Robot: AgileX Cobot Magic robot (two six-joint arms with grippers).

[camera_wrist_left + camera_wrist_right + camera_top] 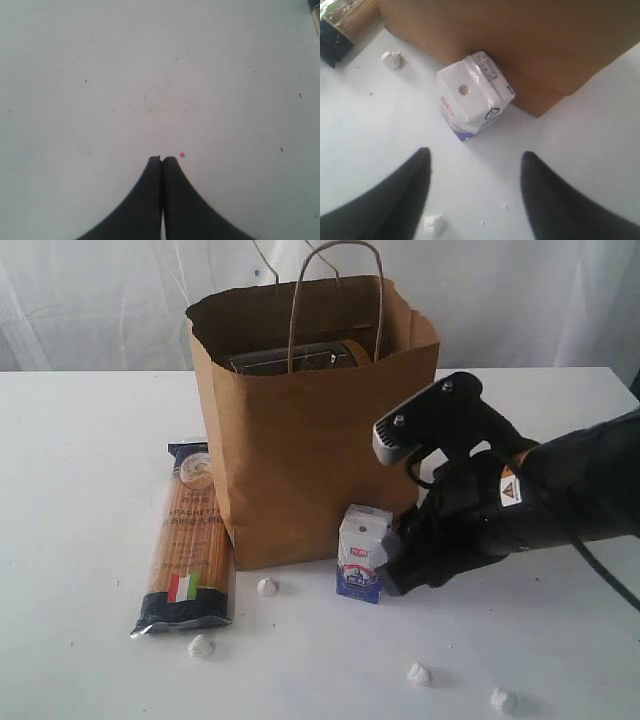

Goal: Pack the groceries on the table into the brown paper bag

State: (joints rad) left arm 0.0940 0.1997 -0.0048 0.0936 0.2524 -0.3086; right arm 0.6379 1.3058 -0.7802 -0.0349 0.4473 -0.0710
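The left claw [161, 159] is seen clenched and empty over bare white worktop [150, 75]. A long glossy spaghetti packet [185, 540] is laid flat left of the creased brown paper bag [300, 460]. The small boxy carton [362, 552] is stood against the bag's near right corner, with the right claw [475, 155] spread just beside it, grasping nothing.

Brown paper bag [300, 480]: stands upright at the centre of the white table [80, 440]. Its mouth is open and the twisted loop handles are raised. Dark contents show just below the rim but cannot be identified.

Spaghetti packet [188, 540]: lies flat at the bag's 8 o'clock, just beside its base. Its long axis runs 12 to 6, with the Italian flag mark near the 6 o'clock end.

Small white-blue carton [362, 552] [470, 100]: stands upright at the bag's 5 o'clock and appears to touch the bag's wall. There is a round straw hole on top.
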